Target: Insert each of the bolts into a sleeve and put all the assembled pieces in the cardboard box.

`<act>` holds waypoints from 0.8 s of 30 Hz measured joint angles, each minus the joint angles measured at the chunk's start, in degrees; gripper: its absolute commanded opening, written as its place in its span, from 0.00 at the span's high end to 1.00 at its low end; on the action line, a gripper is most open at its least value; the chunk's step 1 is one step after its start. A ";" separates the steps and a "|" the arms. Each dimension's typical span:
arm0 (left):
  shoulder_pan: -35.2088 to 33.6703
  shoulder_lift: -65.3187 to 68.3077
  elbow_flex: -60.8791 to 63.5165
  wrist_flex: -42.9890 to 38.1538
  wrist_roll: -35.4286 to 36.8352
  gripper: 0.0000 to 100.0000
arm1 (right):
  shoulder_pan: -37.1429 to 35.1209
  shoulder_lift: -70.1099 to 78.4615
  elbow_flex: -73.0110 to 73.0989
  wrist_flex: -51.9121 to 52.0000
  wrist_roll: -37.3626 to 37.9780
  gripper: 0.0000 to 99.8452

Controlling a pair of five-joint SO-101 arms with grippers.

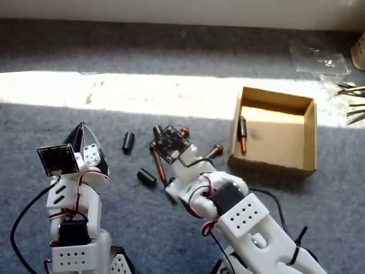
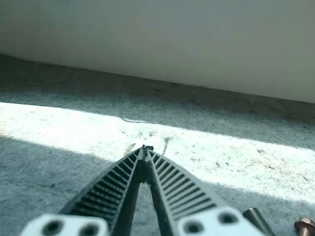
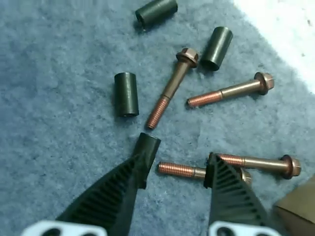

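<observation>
With the right jaws spread over a bolt (image 3: 179,169) and the left jaws pressed together, a pick-up is judged in hand, a squeeze is needed next, and one done piece (image 1: 242,134) is seen in the box (image 1: 274,162) at three o'clock from it.

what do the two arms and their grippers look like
The left arm and right arm are white plastic shells with rows of round holes, black servo blocks at the joints and red, black and white cables. The left gripper and right gripper have black, ribbed, triangular fingers tapering to points. Each wrist carries a dark square circuit board. A black cable tie wraps the right arm.
</observation>
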 measured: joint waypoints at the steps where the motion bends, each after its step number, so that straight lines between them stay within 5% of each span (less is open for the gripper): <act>1: 0.00 0.00 0.00 0.00 0.00 0.99 | -0.35 0.00 0.88 0.00 0.00 0.82; 12: 0.00 0.00 0.00 0.00 0.00 0.99 | -0.88 0.70 3.34 -0.53 0.00 0.82; 24: 0.00 0.00 0.00 0.00 0.00 0.99 | -0.88 22.42 -6.24 -0.53 -8.53 0.82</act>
